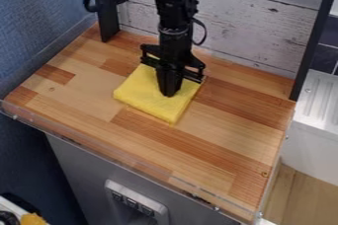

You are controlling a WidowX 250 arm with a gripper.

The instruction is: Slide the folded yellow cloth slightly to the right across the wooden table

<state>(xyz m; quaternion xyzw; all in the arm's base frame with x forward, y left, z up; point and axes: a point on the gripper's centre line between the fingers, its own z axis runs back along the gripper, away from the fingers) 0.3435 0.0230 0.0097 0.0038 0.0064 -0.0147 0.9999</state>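
The black gripper (170,91) hangs straight down from the top edge, over the upper middle of the wooden surface. Its tip is at a folded yellow cloth (145,95), which lies flat on the wood. The gripper hides part of the cloth's middle and its back right part. Whether the tip presses on the cloth or pinches some of it, I cannot tell.
The wooden tabletop (224,135) has a clear raised strip (105,152) along its front edge. Black posts stand at the back left and right, with a whitewashed plank wall (257,26) behind. A white ribbed unit (320,100) is at the right.
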